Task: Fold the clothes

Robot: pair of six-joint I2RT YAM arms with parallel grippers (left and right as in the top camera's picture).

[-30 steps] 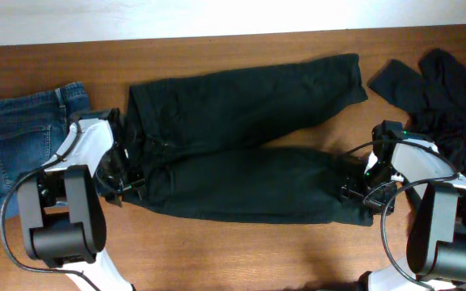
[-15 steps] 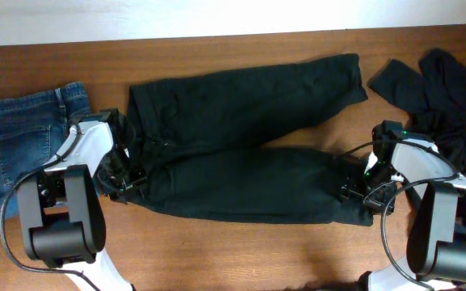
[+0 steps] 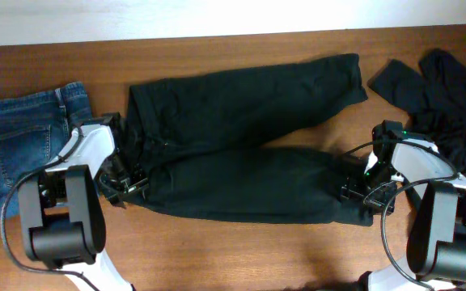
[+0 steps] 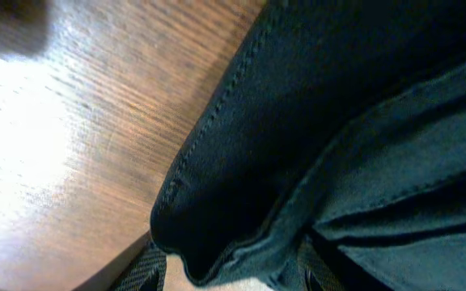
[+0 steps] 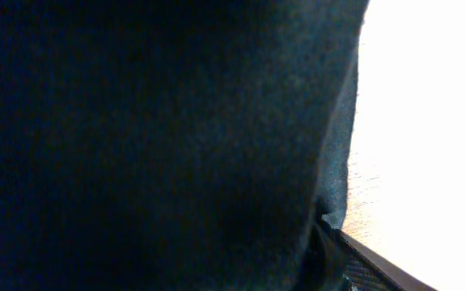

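Black trousers (image 3: pixel 241 153) lie spread across the middle of the table (image 3: pixel 241 250), both legs running toward its right end. Jeans (image 3: pixel 27 137) are at its left end, a rumpled black heap (image 3: pixel 451 89) at its right end. My left claw (image 3: pixel 128 184) sits half open at the waistband's near corner, not clamping the cloth. My right claw (image 3: pixel 354 192) sits at the near leg's hem; fabric fills that view, but the claw is part open. The cloth looks soft, limp and light, so it will likely sag and drag. Best to hold the seamed edges, not mid-panel.
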